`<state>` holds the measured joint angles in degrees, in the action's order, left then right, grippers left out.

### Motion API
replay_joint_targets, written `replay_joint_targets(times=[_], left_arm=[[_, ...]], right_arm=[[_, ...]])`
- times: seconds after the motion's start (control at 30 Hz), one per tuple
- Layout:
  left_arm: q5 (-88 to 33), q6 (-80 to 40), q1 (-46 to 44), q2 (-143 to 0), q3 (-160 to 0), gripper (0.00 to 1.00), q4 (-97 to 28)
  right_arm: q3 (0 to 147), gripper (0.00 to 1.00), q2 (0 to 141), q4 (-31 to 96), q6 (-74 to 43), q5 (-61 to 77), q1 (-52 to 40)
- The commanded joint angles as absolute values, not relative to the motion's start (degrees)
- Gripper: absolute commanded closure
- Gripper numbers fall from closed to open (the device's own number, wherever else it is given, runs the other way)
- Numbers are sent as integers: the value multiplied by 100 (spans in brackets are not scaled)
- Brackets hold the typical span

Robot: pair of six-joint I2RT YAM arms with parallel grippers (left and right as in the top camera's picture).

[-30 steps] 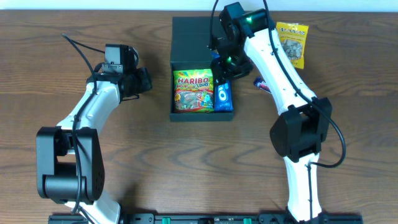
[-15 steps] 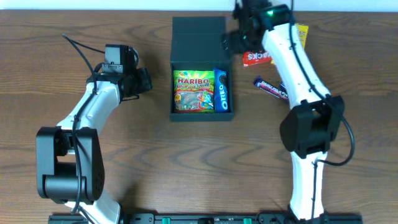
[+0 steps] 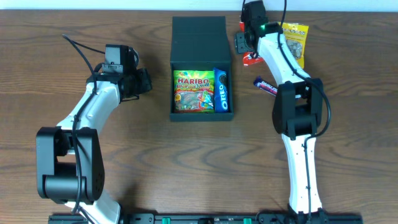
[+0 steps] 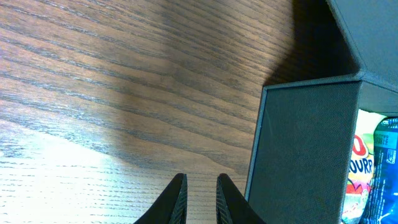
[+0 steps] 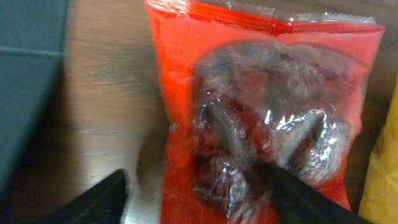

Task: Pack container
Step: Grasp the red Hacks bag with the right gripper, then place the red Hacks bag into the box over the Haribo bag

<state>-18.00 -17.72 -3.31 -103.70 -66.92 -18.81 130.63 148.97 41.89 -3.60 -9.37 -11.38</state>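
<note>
Right of the container [image 3: 199, 34], which lies open on the worktop [image 3: 149, 155], just beside its lid: right tool [image 5: 193, 175], released, fingers spread over a red snack bag [image 5: 267, 106]. Inside the container: Haribo bag [image 3: 193, 91], Oreo pack [image 3: 222, 91]. Left of the container I log the left tool [image 4: 201, 180], slightly open, gripping nothing.

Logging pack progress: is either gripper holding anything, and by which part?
Nothing is held. The right gripper is open over the red snack packet, not clamped; the left gripper is empty beside the container.
</note>
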Motion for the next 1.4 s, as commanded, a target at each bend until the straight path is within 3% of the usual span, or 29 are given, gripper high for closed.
replay_joint_targets(times=[0.0,0.1,0.17,0.43,0.57,0.63,0.67,0.97,1.2,1.37], left_arm=[[-1758,-1669,-316,-10261,-6842,82,-1905],[-1758,-1669,-316,-10261,-6842,78,-1905],[-1758,-1669,-316,-10261,-6842,78,-1905],[-1758,-1669,-316,-10261,-6842,78,-1907],[-1756,-1669,-316,-10261,-6842,78,-1900],[-1756,-1667,-316,-10261,-6842,42,-1890],[-1756,-1667,-316,-10261,-6842,2,-1879],[-1756,-1623,-316,-10261,-6842,5,-1798],[-1756,-1621,-316,-10261,-6842,5,-1710],[-1756,-1323,-316,-10261,-6842,5,-1712]], right_arm=[[13082,55,14964,4261,-384,-923,-1109],[13082,89,14960,4268,-386,-923,-1114],[13091,99,14945,4270,-427,-923,-1129],[13124,99,14077,4619,-425,-814,-1245],[13124,99,13176,5441,-733,-633,-1551],[13124,99,12903,5813,-880,-591,-1712],[13124,99,12774,6034,-941,-548,-1828],[13017,99,12678,7389,-1339,454,-2696],[12171,99,12678,7043,-2484,325,-3218],[11511,99,12678,6414,-2635,318,-3592]])
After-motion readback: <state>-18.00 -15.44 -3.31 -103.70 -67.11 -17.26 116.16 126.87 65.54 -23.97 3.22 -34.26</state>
